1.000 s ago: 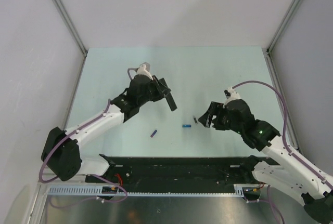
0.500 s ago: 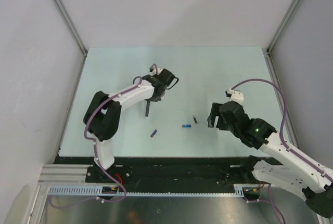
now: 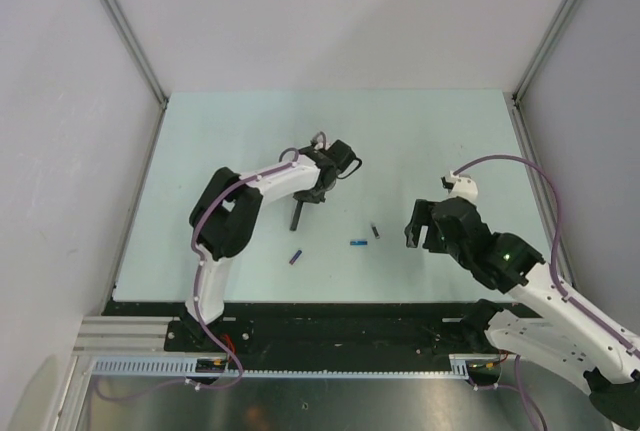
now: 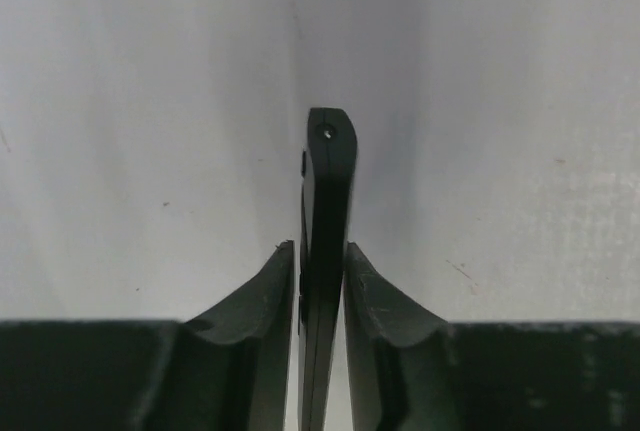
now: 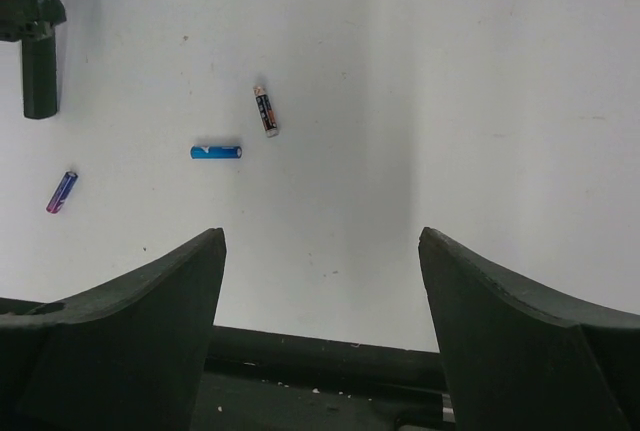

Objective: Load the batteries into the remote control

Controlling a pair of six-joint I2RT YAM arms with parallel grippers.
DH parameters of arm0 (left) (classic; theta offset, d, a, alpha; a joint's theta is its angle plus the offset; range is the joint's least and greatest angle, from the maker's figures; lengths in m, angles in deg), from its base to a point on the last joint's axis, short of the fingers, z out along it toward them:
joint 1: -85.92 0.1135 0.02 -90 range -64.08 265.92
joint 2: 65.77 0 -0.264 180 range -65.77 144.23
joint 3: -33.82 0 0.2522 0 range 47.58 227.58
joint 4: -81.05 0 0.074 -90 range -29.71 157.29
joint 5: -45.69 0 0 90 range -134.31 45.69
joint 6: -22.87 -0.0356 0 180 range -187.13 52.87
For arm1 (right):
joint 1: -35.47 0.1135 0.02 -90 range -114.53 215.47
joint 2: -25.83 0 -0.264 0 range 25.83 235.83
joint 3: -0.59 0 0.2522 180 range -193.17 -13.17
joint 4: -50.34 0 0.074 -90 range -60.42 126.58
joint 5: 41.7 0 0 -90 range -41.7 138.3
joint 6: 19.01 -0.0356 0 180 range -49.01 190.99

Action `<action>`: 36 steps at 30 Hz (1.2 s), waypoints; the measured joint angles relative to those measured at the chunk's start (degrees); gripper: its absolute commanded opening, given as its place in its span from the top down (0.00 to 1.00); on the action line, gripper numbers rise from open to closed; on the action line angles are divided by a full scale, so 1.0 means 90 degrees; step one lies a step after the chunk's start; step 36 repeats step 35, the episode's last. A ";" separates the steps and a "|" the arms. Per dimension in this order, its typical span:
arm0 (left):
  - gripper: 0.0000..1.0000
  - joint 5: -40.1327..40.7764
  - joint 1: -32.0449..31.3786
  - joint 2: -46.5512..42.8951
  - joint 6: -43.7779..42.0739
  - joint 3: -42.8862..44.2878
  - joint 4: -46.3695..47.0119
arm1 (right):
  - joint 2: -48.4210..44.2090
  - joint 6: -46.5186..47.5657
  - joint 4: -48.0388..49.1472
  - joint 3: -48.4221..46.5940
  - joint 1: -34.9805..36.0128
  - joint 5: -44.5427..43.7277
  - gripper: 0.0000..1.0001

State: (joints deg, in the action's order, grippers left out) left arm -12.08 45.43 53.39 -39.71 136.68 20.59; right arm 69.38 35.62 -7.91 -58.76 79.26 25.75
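Note:
My left gripper is shut on the remote control, a slim black bar gripped edge-on, with its free end reaching down to the table. The right wrist view shows that lower end at its top left. My right gripper hovers open over the table's right side with nothing between its fingers. The batteries are in view on the table.
Between the arms lie a small blue cylinder, a purple-blue cylinder and a tiny dark piece with pale ends. A black rail runs along the near table edge.
The left arm has folded and swung right, turning the remote from slanted to pointing down at the table. The right gripper has drawn back to the right and opened slightly wider.

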 measured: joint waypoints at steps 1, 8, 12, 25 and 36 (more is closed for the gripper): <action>0.62 -0.0041 -0.0019 0.0039 -0.0002 0.0022 -0.0007 | -0.0034 0.0005 -0.0027 0.0000 -0.0015 0.0010 0.17; 0.46 -0.0223 -0.0095 0.0044 -0.0007 0.0107 -0.0024 | -0.0199 0.0007 -0.0138 -0.0002 -0.0034 0.0056 0.17; 0.35 -0.0294 -0.0095 -0.0384 -0.0024 0.0090 -0.0051 | -0.0204 0.0007 -0.0168 -0.0002 -0.0034 0.0058 0.17; 0.07 -0.1394 0.0959 -0.6171 0.0289 -0.3810 0.1921 | -0.0231 0.0007 -0.0046 -0.0005 -0.0032 0.0107 0.17; 0.14 -0.2387 0.1061 -0.7237 0.0325 -0.4915 0.2186 | 0.0005 0.0080 0.0172 -0.0002 -0.0024 0.0119 0.16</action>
